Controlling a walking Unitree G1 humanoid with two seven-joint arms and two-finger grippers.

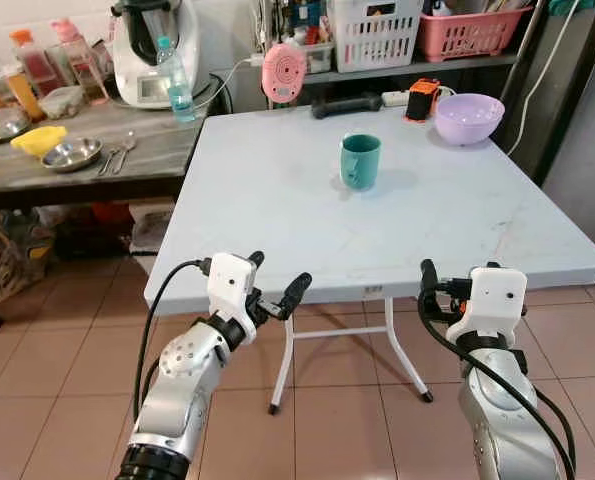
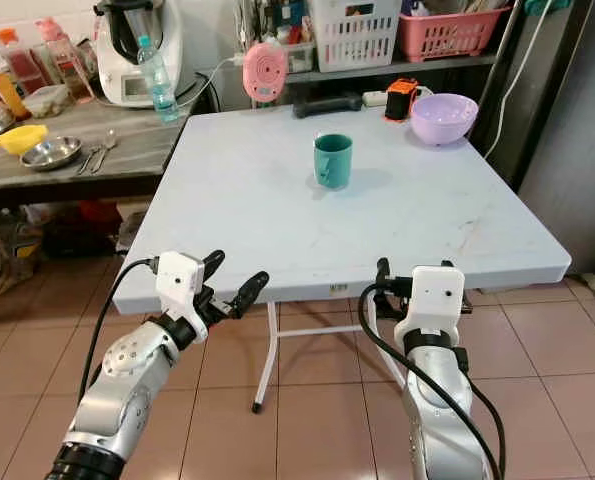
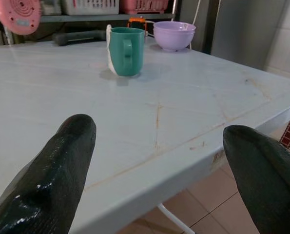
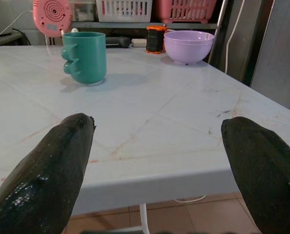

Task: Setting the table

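Observation:
A teal mug [image 1: 360, 160] stands upright on the white folding table [image 1: 277, 200], past its middle. A lilac bowl [image 1: 468, 117] sits at the table's far right corner. My left gripper [image 1: 277, 272] hovers at the table's near edge on the left side, open, with nothing between its fingers [image 3: 67, 161]. My right gripper [image 1: 460, 272] is level with the near edge on the right side, also open and empty. In both wrist views the mug [image 4: 85, 57] and the bowl [image 4: 188, 46] lie well ahead of the fingertips.
A wooden side table [image 1: 157, 150] at the left holds a steel bowl [image 1: 71, 153], spoons [image 1: 119, 155], a yellow bowl [image 1: 39, 139] and a water bottle [image 1: 176, 80]. A pink round device [image 1: 284, 72] and an orange-black object [image 1: 423, 99] stand at the table's far edge. Shelves with baskets [image 1: 377, 30] stand behind.

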